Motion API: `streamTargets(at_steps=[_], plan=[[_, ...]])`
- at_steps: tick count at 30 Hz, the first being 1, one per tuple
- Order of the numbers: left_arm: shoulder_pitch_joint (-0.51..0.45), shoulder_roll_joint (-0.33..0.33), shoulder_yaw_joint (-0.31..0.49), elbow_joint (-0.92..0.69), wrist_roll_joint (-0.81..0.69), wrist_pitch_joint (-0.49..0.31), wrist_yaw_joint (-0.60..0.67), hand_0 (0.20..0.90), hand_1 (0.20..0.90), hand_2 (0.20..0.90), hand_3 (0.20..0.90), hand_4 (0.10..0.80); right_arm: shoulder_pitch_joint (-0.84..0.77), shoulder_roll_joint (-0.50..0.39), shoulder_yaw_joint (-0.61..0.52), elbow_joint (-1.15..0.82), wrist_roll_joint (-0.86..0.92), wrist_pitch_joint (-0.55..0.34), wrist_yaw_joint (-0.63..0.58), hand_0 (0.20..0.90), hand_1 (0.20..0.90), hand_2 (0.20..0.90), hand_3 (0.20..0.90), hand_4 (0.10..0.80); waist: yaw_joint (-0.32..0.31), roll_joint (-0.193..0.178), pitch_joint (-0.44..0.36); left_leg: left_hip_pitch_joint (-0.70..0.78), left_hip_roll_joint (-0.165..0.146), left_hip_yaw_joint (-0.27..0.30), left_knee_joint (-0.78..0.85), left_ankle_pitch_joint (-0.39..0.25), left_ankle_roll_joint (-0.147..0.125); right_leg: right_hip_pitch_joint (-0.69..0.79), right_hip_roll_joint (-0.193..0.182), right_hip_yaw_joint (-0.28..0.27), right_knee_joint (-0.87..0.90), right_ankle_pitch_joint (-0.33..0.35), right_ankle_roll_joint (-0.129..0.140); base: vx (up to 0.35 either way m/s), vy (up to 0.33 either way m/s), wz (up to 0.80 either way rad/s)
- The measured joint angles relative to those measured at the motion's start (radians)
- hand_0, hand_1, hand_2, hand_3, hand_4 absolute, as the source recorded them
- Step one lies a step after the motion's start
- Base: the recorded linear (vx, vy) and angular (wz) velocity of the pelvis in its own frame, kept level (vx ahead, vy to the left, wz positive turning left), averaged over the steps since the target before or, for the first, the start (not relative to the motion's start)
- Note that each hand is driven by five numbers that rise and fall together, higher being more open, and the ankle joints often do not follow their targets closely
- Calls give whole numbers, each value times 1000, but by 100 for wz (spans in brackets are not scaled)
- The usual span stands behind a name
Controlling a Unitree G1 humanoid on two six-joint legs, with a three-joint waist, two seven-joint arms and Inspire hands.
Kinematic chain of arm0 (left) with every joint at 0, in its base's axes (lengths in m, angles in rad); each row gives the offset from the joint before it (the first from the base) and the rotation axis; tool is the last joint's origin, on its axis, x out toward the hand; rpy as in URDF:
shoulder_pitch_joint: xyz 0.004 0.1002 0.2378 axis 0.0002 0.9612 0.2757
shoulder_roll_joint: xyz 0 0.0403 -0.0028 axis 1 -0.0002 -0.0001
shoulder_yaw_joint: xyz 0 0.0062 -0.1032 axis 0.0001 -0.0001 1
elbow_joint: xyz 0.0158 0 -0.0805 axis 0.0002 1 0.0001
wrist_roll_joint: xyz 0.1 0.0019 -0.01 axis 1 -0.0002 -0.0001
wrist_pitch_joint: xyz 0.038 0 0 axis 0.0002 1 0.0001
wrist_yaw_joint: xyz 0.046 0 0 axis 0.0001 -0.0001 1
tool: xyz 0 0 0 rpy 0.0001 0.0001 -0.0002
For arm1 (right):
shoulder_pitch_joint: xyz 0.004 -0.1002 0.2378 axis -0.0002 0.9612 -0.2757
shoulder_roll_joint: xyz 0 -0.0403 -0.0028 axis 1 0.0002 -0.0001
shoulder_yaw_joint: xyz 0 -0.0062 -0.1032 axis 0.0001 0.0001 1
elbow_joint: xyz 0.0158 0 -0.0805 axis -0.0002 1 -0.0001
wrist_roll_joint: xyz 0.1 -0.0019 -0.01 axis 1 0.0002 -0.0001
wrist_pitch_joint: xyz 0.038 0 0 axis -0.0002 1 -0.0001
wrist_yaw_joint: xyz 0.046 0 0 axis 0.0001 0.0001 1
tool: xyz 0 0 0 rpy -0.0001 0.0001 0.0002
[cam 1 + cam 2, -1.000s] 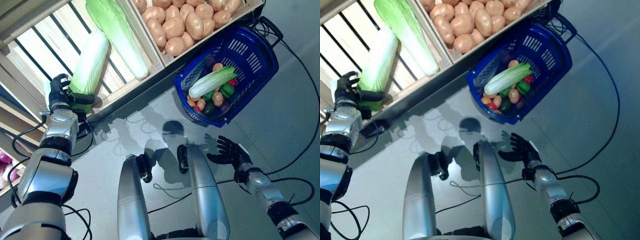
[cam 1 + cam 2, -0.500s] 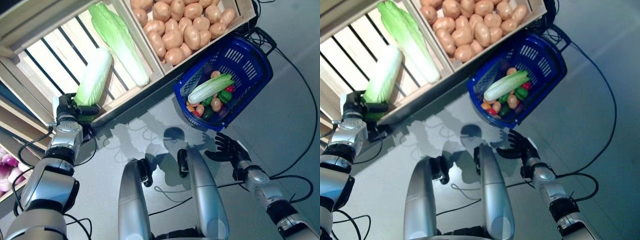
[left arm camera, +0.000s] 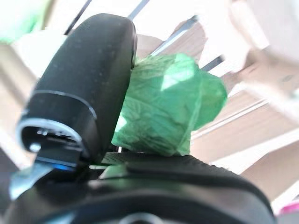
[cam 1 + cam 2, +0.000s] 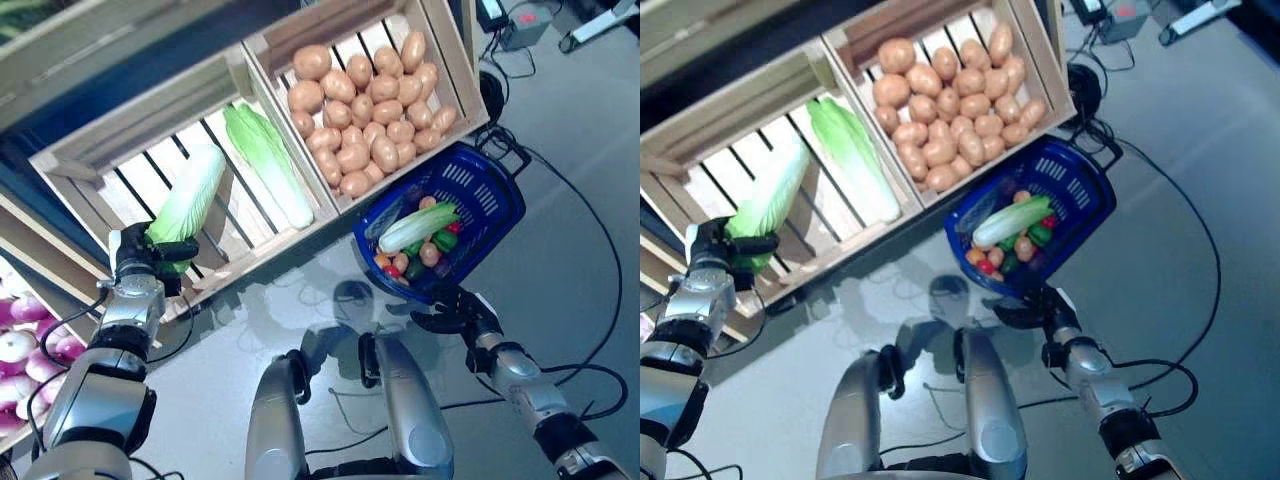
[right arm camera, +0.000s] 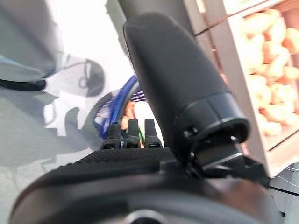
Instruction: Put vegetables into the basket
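Note:
My left hand (image 4: 140,262) is shut on the leafy green end of a long pale-green cabbage (image 4: 188,200) that lies in the left wooden crate (image 4: 90,170) of the stand. In the left wrist view the thumb (image 3: 84,93) presses against the green leaves (image 3: 163,112). The blue basket (image 4: 490,210) stands on the floor below the potato crate and holds a long cabbage (image 4: 418,227) on top of small red, green and orange vegetables. My right hand (image 4: 455,308) is open, fingers straight, just in front of the basket's near rim.
A second long cabbage (image 4: 268,175) lies in the same crate. The crate of potatoes (image 4: 365,100) stands to its right, close behind the basket. Black cables (image 4: 590,250) run over the grey floor to the right of the basket.
The camera has tilted up, so the whole scene sits lower and smaller. My left hand has closed on the cabbage's end. My right hand has come closer to the basket's rim.

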Motion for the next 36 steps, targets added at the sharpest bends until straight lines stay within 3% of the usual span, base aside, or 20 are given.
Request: streamTargets(at_steps=[2, 4, 5, 8, 13, 16, 19, 23, 27, 36], plan=[[54, -3, 31, -46, 34, -9, 0, 300, 300, 300, 300, 400, 41, 43, -34, -9, -1, 0, -1, 900, 900, 900, 900, 800, 5, 3, -3, 110, -7, 5, -108, 31, -2, 104, -4, -17, -86, 17, 5, 199, -85, 10], [124, -21, 37, -77, 55, -35, 1, 300, 300, 300, 300, 400, 87, 71, -34, -15, -1, -1, -1, 900, 900, 900, 900, 800, 4, 18, -73, 155, -14, 5, -203, 62, -4, 145, -4, -30, -164, 34, 8, 145, -55, 11], [167, -56, 38, -93, 69, -49, 1, 300, 300, 300, 300, 400, 134, 82, -30, -24, -2, -1, -1, 900, 900, 900, 900, 800, 15, 41, -147, 194, -24, 4, -292, 98, -2, 174, -4, -38, -230, 56, 13, 128, -46, 17], [238, -98, 38, -125, 71, -81, -5, 300, 300, 300, 300, 400, 153, 105, -30, -28, -3, -1, 0, 900, 900, 900, 900, 800, 19, 72, -198, 334, -35, 5, -473, 160, 3, 295, 3, -49, -360, 92, 26, 99, -39, 8], [301, -123, 38, -188, 68, -137, -53, 300, 300, 300, 300, 400, 164, 129, -31, -50, -3, -1, 3, 900, 900, 900, 900, 800, 22, 88, -283, 462, -46, 3, -678, 243, 19, 408, 15, -62, -524, 151, 54, 20, -53, 7], [322, -148, 34, -202, 68, -153, -72, 300, 300, 300, 300, 400, 175, 163, -31, -64, 1, -10, 21, 900, 900, 900, 900, 800, 23, 89, -323, 484, -52, 4, -721, 260, 35, 452, 19, -62, -615, 194, 71, -34, -79, 2], [351, -203, 28, -251, 64, -187, -73, 300, 300, 300, 300, 400, 177, 197, -33, -71, 128, -10, 74, 900, 900, 900, 900, 800, 28, 89, -338, 501, -60, 2, -760, 279, 49, 498, 22, -61, -715, 244, 84, -40, -69, 4], [398, -299, 2, -394, 70, -260, -77, 300, 300, 300, 300, 400, 177, 289, -31, -72, 312, -8, 164, 900, 900, 900, 900, 800, 58, 81, -351, 508, -75, 0, -786, 293, 61, 554, 21, -61, -843, 316, 97, -46, -74, 1], [443, -368, -55, -545, 118, -295, -80, 300, 300, 300, 300, 400, 173, 341, -17, -107, 419, 8, 210, 900, 900, 900, 900, 800, 87, 79, -358, 519, -80, -4, -794, 298, 62, 582, 20, -62, -885, 340, 99, -28, -78, 3], [495, -379, -141, -709, 190, -304, -144, 300, 300, 300, 300, 400, 138, 350, 5, -169, 717, 52, 327, 900, 900, 900, 900, 800, 137, 49, -397, 523, -76, -25, -796, 304, 57, 589, 26, -67, -885, 343, 95, 2, -58, 2]])
